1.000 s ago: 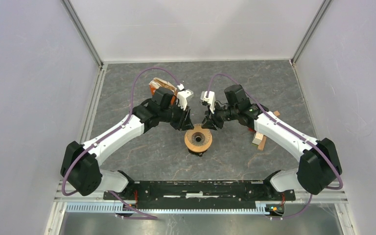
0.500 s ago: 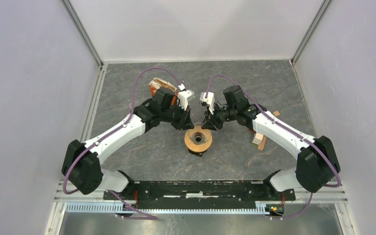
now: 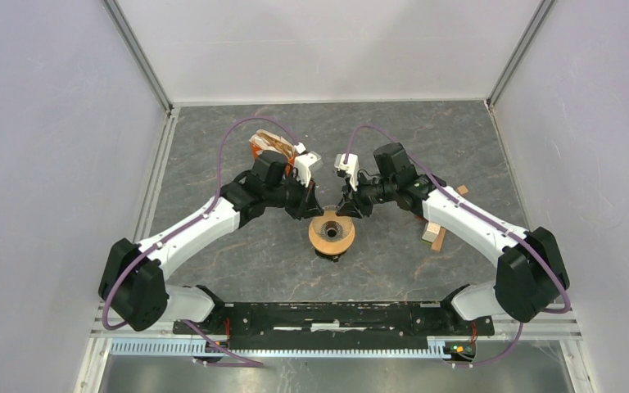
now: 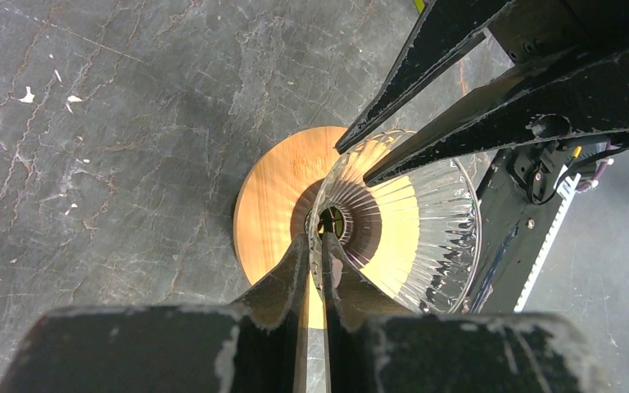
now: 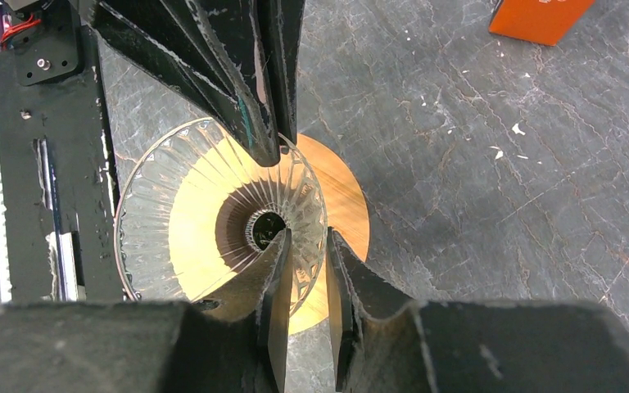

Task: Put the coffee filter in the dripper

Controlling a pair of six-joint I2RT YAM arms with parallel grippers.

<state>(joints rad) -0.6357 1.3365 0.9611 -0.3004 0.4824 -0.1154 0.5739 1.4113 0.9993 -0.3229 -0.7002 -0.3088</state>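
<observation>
The dripper (image 3: pixel 332 232), a clear ribbed glass cone with a tan wooden collar, stands mid-table on a dark base. My left gripper (image 3: pixel 312 210) is at its back-left; in the left wrist view (image 4: pixel 318 246) its fingers are pinched on the glass rim of the dripper (image 4: pixel 393 221). My right gripper (image 3: pixel 350 209) is at its back-right; in the right wrist view (image 5: pixel 305 246) its fingers straddle the rim of the dripper (image 5: pixel 213 205), one inside and one outside, with a gap between them. No coffee filter shows in the dripper.
An orange packet (image 3: pixel 260 146) lies behind the left gripper and also shows in the right wrist view (image 5: pixel 540 18). Small wooden pieces (image 3: pixel 436 237) lie beside the right forearm. The black base rail (image 3: pixel 328 315) runs along the near edge. Walls close in three sides.
My left arm has shifted slightly, its gripper dropping closer onto the dripper's rim. The right arm and the dripper have hardly moved.
</observation>
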